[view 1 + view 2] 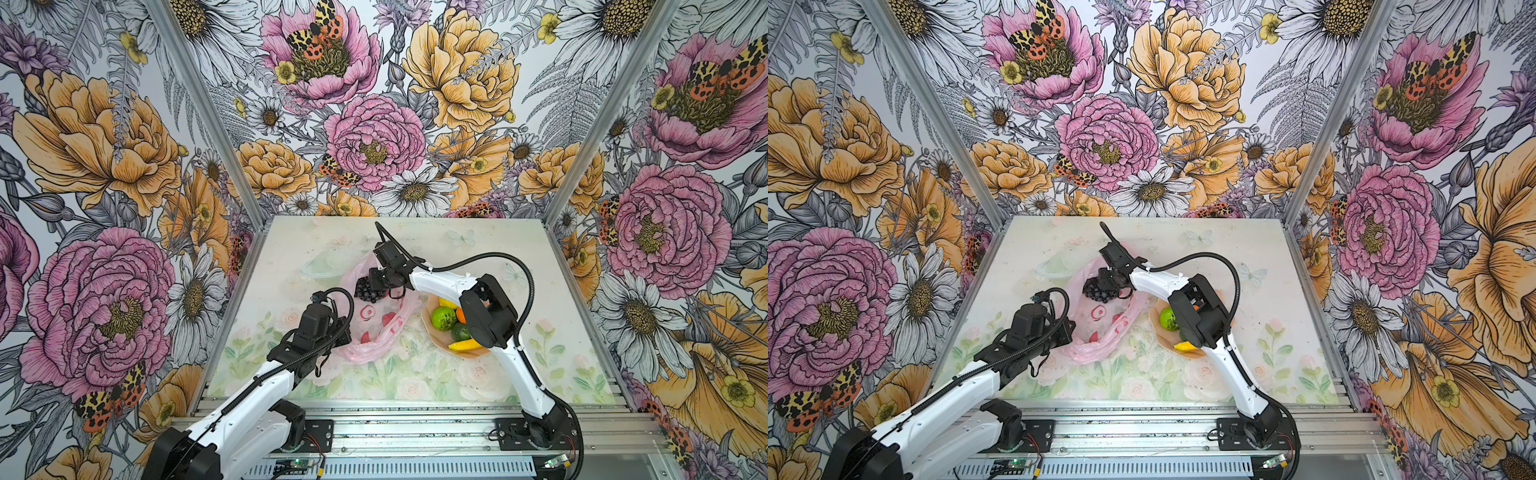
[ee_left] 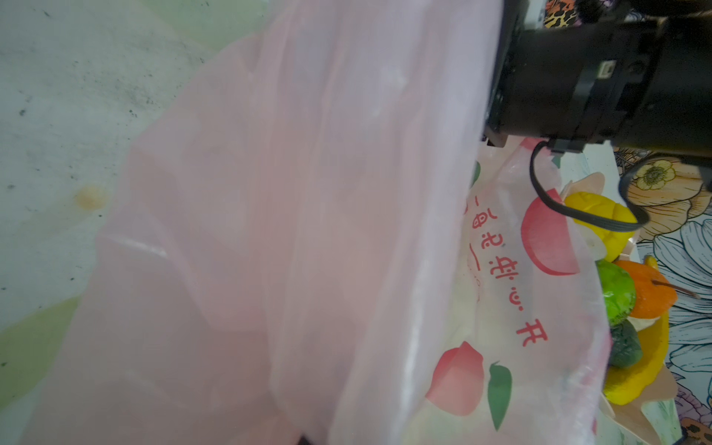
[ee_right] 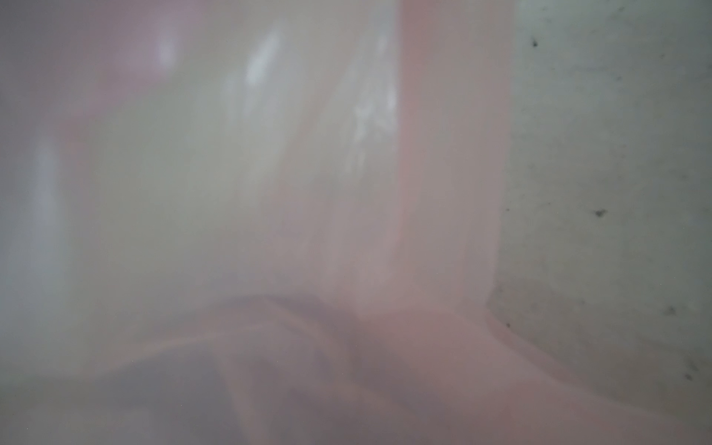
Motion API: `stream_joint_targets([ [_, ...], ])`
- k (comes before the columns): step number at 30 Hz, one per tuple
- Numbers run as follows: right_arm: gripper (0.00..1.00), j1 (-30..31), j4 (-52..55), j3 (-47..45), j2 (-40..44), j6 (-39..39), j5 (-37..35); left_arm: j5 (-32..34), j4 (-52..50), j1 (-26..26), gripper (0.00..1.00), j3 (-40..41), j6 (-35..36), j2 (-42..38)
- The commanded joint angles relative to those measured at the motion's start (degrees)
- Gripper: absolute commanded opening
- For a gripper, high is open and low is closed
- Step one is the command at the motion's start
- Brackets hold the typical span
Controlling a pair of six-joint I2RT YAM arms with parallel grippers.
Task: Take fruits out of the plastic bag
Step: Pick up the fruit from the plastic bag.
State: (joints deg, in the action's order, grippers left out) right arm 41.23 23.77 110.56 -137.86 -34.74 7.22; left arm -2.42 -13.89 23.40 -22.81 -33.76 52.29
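The pink plastic bag point(image 1: 374, 328) point(image 1: 1100, 328) lies crumpled mid-table. My right gripper point(image 1: 376, 284) point(image 1: 1105, 284) reaches into its far mouth and is part open at the dark grape bunch point(image 1: 366, 289) point(image 1: 1096, 289). My left gripper point(image 1: 344, 330) point(image 1: 1068, 330) pinches the bag's near left edge. Its jaws are hidden by the pink film point(image 2: 308, 192) in the left wrist view. The bag's film point(image 3: 269, 192) also blurs the right wrist view. A lime point(image 1: 444, 318), avocado point(image 1: 460, 331), banana point(image 1: 463, 345), lemon point(image 2: 601, 212) and orange piece point(image 2: 647, 293) lie in the dish.
The peach scalloped dish point(image 1: 465, 354) point(image 1: 1187, 354) stands right of the bag, partly under my right arm. A pale translucent green plate point(image 1: 320, 266) lies at the far left of the bag. Flowered walls close in three sides of the table.
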Motion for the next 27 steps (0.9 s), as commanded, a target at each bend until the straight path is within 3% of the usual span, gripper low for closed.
stream_joint_targets([
  [1, 0.26, 0.34, -1.72, 2.19, -2.58, -0.67, 1.21, -1.13, 1.06, -0.41, 0.04, 0.7, -0.17, 0.44],
  [7, 0.19, 0.34, -1.77, 4.27, -5.07, -0.33, 1.72, -1.14, 1.06, -0.46, 0.04, 0.72, -0.18, 0.44],
  [15, 0.0, 0.51, -1.75, 5.31, -3.69, 1.46, 2.23, -0.84, 1.15, -0.44, 0.04, 0.83, -0.26, 0.62],
  [27, 0.0, 2.09, -2.77, -2.74, 6.58, 6.07, -2.47, 0.39, 0.22, -0.96, 0.04, -0.05, -0.56, 1.41],
])
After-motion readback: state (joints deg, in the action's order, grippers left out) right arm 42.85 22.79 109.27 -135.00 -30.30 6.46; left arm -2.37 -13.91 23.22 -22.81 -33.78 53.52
